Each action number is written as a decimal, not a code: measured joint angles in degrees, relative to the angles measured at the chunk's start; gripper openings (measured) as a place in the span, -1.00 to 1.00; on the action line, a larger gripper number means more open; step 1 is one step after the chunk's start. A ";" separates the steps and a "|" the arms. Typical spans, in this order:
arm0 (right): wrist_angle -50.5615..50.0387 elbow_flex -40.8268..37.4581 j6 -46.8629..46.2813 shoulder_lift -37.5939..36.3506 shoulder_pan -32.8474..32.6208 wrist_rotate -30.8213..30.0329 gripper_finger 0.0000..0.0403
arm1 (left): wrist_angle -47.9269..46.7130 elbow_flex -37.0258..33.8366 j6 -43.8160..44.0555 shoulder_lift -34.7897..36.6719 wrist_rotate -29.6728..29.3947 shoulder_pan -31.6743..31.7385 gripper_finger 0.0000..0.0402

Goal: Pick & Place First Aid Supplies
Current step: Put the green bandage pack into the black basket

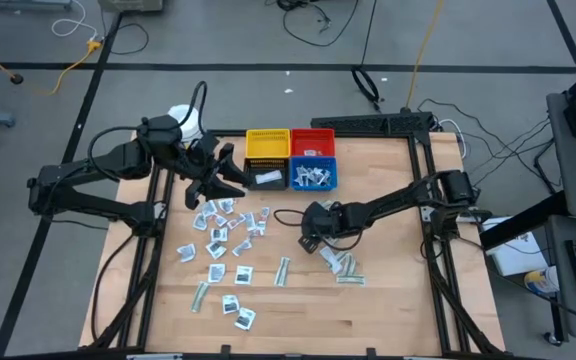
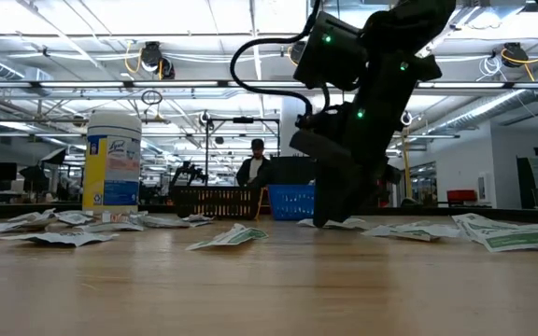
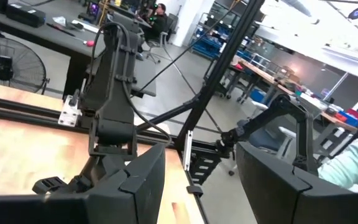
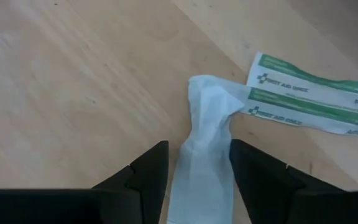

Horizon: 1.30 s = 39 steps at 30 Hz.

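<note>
Right gripper [image 4: 193, 171] is down on the light wooden table [image 1: 388, 300], fingers closing on a crumpled white packet [image 4: 205, 137] beside two green-striped strip packets [image 4: 309, 93]. Left gripper [image 1: 230, 176] hovers part open near the yellow bin [image 1: 267, 146] — workshop with ceiling lights behind.

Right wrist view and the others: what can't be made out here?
- Right wrist view: the white packet runs off the bottom edge between the right gripper fingers; contact unclear.
- High view: blue bin contents too small to count.
- Low view: the right arm hides the packet it works on.
</note>
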State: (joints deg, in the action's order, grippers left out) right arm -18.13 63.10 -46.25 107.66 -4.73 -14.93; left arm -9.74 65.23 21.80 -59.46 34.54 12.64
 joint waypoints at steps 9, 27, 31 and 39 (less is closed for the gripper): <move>-0.16 -0.10 -1.22 -0.16 -0.35 0.74 -0.93 | 0.02 0.00 -0.70 0.00 0.02 -0.15 0.00; 3.21 -0.05 19.05 -26.72 1.70 3.17 -1.00 | 1.97 0.00 -7.14 -0.13 -9.17 0.11 0.00; 13.16 -0.03 26.24 -30.30 2.86 3.19 -1.00 | 4.37 -0.02 -9.80 -1.04 -10.61 0.13 0.00; 33.10 0.01 32.64 -31.84 4.07 6.33 -1.00 | 8.91 -0.02 -9.37 -3.43 -10.81 0.13 0.00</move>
State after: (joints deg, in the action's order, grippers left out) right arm 14.97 63.11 -13.61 75.82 -0.66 -8.61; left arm -0.83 65.21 12.43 -62.89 23.74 12.78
